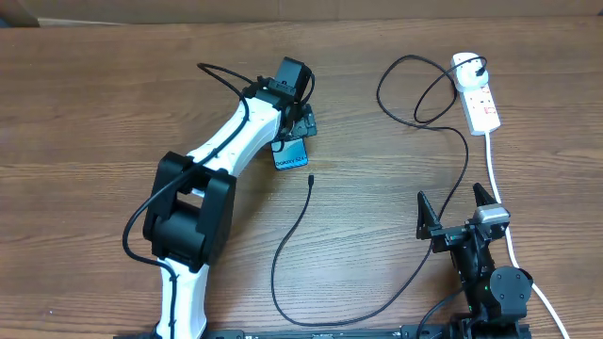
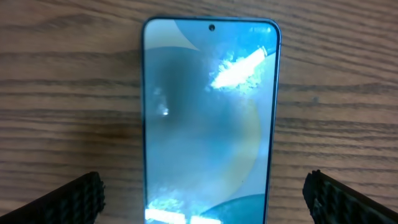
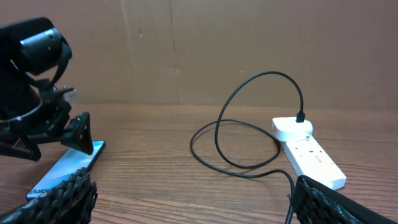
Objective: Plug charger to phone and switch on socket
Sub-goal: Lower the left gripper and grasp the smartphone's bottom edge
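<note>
My left wrist view bares the phone (image 2: 211, 112) top, hidden overhead, between my spread left claw (image 2: 205, 202); right claw (image 1: 458, 211) gapes too.

The phone (image 3: 62, 171) screen shows dark lettering starting "Gala"; red markings on the socket (image 3: 313, 155) are unreadable.

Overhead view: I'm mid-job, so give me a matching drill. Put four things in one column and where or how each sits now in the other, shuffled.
1. phone
2. charger tip
3. socket
4. right claw

A. open, holding nothing, at the near right
B. far right, white with red markings
C. between the open fingers of the left claw
D. lying loose just on the near side of the phone, connected to nothing

Pairs: 1-C, 2-D, 3-B, 4-A
</note>
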`<state>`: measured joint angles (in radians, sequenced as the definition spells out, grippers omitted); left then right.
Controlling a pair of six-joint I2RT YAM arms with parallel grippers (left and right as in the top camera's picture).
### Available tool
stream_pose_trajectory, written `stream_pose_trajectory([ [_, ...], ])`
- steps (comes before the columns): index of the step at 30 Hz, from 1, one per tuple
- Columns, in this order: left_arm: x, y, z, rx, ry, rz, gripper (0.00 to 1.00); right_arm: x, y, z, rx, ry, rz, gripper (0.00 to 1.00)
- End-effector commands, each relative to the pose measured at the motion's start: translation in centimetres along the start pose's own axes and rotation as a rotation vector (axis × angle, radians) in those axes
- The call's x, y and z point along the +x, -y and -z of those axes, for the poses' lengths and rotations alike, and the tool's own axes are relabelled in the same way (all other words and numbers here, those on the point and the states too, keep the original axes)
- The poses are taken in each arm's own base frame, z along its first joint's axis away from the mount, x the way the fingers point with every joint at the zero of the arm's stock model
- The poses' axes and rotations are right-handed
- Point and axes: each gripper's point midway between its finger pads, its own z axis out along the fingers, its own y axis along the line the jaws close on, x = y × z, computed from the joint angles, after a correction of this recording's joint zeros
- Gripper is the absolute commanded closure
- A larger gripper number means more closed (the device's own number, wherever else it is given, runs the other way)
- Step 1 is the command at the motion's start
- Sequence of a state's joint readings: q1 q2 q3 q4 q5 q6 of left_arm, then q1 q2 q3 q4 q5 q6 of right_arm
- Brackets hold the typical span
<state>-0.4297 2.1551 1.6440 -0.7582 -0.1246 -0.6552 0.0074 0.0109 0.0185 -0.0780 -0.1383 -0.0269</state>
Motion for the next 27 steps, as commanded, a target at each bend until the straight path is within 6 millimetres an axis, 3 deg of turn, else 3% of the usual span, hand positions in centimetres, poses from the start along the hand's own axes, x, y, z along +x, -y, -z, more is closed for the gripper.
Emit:
stream_pose_trajectory([
  [1, 0.3, 0.4, -1.0, 0.017, -0.03, -0.008, 0.0, 0.2, 0.1, 0.0, 0.005, 0.002, 0.005, 0.0],
  [27, 0.5, -0.2, -1.7, 0.007, -0.051, -0.035, 0.0, 0.2, 0.1, 0.0, 0.005, 0.002, 0.005, 0.0],
])
